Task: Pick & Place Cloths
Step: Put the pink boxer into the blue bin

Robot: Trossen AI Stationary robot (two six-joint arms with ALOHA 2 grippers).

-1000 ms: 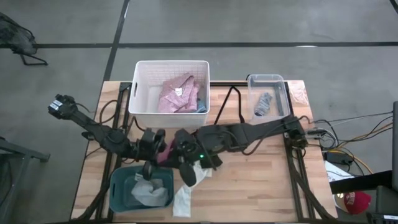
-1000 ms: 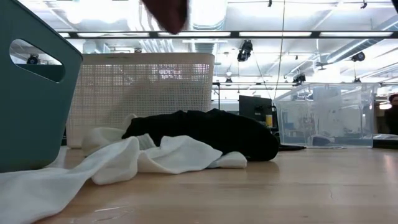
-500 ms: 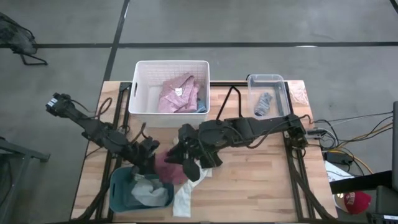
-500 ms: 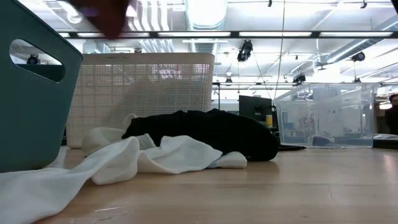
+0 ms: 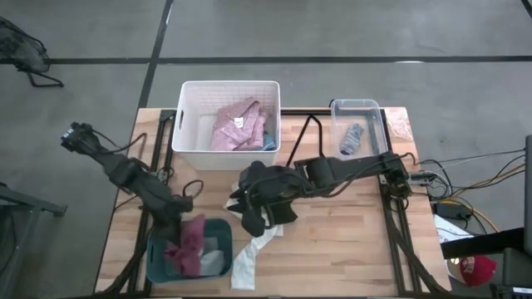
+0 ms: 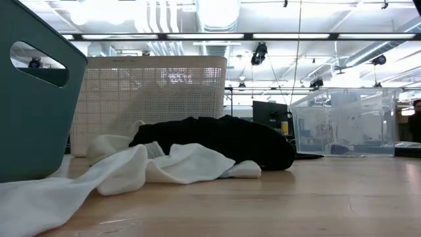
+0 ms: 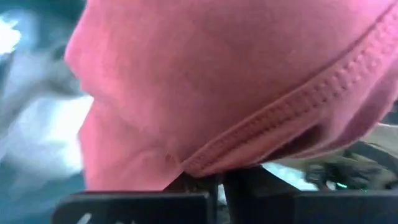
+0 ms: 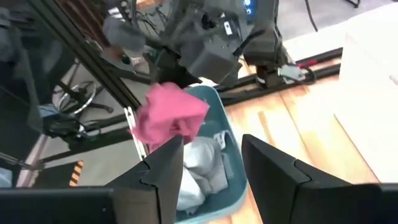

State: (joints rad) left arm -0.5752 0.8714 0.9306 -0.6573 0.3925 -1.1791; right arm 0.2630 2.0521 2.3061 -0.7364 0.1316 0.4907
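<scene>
1. Left hand (image 5: 184, 241): fingers pinched fully together on the maroon piece (image 5: 189, 246), seen close in the left wrist view as a hemmed fold (image 7: 249, 93) bunched right at the fingertips. The hand hangs over the teal bin (image 5: 158, 264) at the table's front left, with the cloth drooping into it.
2. Maroon piece: light, limp knit. It drapes under its own weight and holds no shape. The stitched hem is the firmest part, so a pinch there looks least likely to slip.
3. In the teal bin, under the maroon piece: small grey pieces (image 5: 213, 259), crumpled and soft.
4. Right hand (image 5: 249, 218): near the table's middle, over the black piece (image 5: 268, 199). Its fingers (image 8: 165, 171) stand parted with nothing between them in the right wrist view.
5. Black piece: a low soft mound in the low view (image 6: 217, 141). Best taken at a raised fold on top, since a flat edge would probably slide.
6. Cream strip (image 5: 248, 259): a long, thin cloth trailing from under the black piece towards the front edge of the table. It spreads in loose folds (image 6: 131, 171). Lifted by one end, it would likely drag the rest along.
7. White basket (image 5: 189, 124) at the back: the pink checked shirt (image 5: 237, 124) lies inside, with a sliver of blue-grey cloth beside it, possibly the collared shirt. The view is too poor to be sure.
8. Clear bin (image 5: 372, 112) at the back right: one small grey garment (image 5: 353, 137) inside.
</scene>
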